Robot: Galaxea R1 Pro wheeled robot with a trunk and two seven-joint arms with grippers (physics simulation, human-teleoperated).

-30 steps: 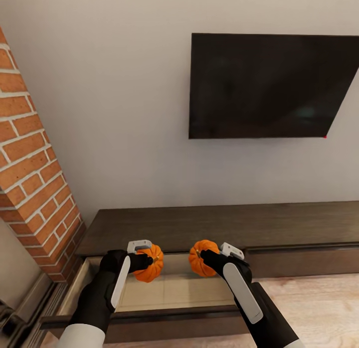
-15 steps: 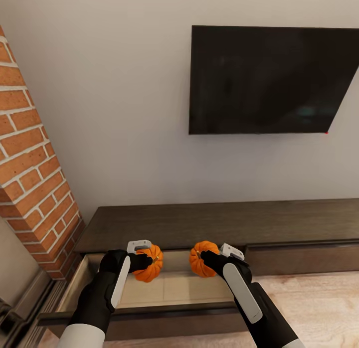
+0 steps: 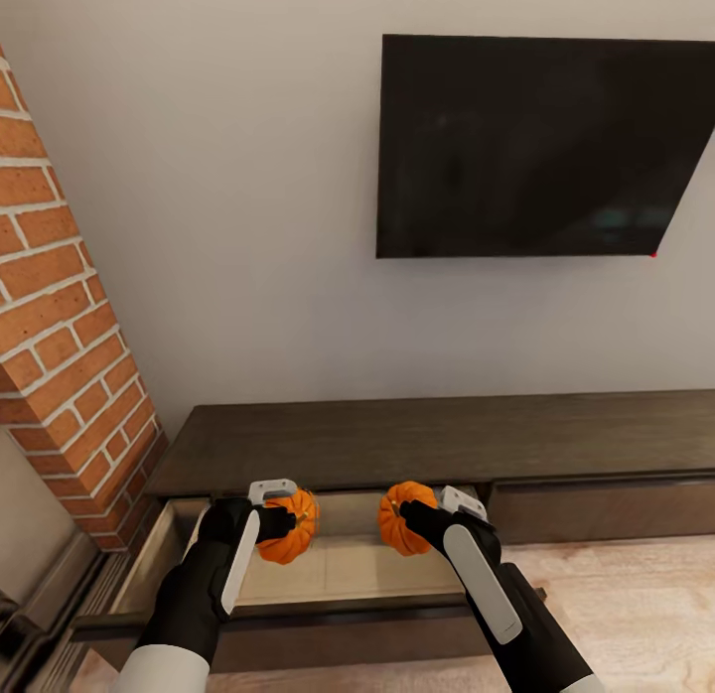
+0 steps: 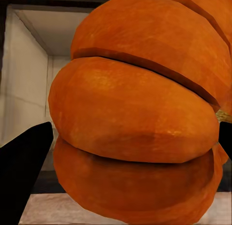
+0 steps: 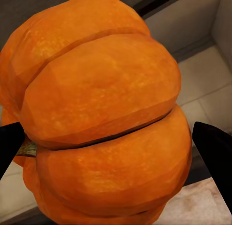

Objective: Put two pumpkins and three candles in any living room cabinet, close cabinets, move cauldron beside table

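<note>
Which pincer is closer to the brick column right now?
Left. The left pincer, holding a pumpkin over the open drawer, sits nearest the brick column; the right pincer is farther along the cabinet.

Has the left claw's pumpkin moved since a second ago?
Yes: against the cabinet's front edge, the pumpkin in the left claw sits slightly lower, toward the open drawer. The camera shifted too.

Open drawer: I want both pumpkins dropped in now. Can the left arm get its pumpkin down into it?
Probably yes. The left claw holds its pumpkin over the open drawer, whose pale floor looks bare beneath; nothing visible blocks the way down.
</note>
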